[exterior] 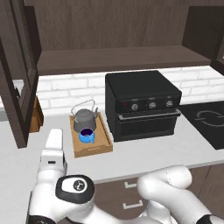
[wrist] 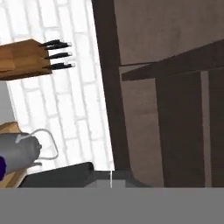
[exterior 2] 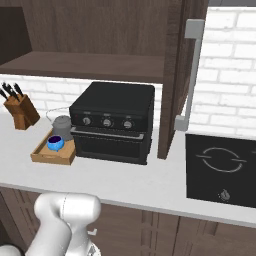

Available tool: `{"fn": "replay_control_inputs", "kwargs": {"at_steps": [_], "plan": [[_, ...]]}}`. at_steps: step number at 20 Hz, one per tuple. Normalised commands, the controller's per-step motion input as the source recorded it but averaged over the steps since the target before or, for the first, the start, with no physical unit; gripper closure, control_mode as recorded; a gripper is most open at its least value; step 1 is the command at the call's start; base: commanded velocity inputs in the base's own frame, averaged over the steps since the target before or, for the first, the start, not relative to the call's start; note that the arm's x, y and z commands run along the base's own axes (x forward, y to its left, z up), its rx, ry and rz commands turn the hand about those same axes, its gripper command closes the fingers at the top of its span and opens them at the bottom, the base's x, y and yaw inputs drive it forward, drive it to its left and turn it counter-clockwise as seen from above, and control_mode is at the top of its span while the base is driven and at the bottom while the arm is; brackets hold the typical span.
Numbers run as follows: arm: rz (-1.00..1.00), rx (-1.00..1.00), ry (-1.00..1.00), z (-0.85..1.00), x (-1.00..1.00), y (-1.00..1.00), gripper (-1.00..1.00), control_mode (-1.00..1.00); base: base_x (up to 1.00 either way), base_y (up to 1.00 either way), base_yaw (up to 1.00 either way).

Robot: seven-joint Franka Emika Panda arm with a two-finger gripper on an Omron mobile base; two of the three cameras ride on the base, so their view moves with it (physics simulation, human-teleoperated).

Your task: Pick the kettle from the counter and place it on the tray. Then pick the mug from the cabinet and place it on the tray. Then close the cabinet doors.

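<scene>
kettle (wrist: pixel 17 153): cut by hand view edge | knife block (exterior: pixel 36 114): half-hidden behind door (exterior: pixel 17 74) (left one)

kettle (exterior: pixel 85 119): dark grey metal
mug (exterior: pixel 86 135): bright blue, dark inside
tray (exterior: pixel 102 135): light brown wood
counter (exterior: pixel 144 151): light grey-white
cabinet (exterior: pixel 113 59): dark brown wood grain
oven (exterior: pixel 142 105): black
wall (exterior: pixel 65 89): white brick pattern
knife block (exterior 2: pixel 21 114): brown wood, black handles
</scene>
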Motion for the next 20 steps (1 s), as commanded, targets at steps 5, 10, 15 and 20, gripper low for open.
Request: {"fn": "replay_control_inputs", "kwargs": {"at_steps": [5, 10, 15, 20], "plan": [[-0.01, -0.37, -0.18, -0.01, 0.11, 0.22, 1.0, -1.0, 0.0, 0.0, 0.0], [0.0, -0.2, -0.15, 0.28, 0.0, 0.26, 1.0, -1.0, 0.0, 0.0, 0.0], [0.0, -0.12, -0.03, 0.42, 0.0, 0.37, 1.0, -1.0, 0.0, 0.0, 0.0], [0.0, -0.15, 0.07, 0.04, 0.15, 0.55, 1.0, -1.0, 0.0, 0.0, 0.0]]}}
